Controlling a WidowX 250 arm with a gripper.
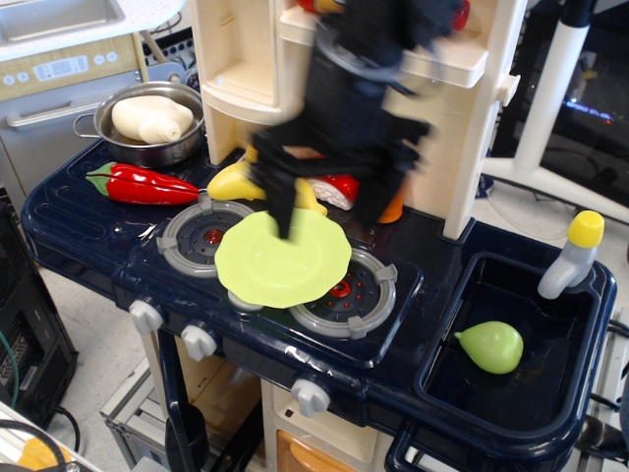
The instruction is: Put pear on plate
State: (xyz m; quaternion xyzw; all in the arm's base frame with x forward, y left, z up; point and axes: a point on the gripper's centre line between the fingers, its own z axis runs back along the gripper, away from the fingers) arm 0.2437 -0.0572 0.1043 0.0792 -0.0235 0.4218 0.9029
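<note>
The light-green pear [492,346] lies in the dark sink basin [550,393] at the right, pointed end to the left. The light-green scalloped plate [282,260] rests on the stove top, over the two grey burners. My gripper [329,202] is a blurred black shape above the back of the plate, far left of the pear. Its two fingers [282,202] hang down spread apart with nothing between them.
A red chilli [142,184] and a steel pot [152,123] with a cream item sit at the back left. A yellow banana [233,181], a red-white piece and an orange cone stand behind the plate, partly hidden. A yellow-capped tap [572,258] stands by the sink.
</note>
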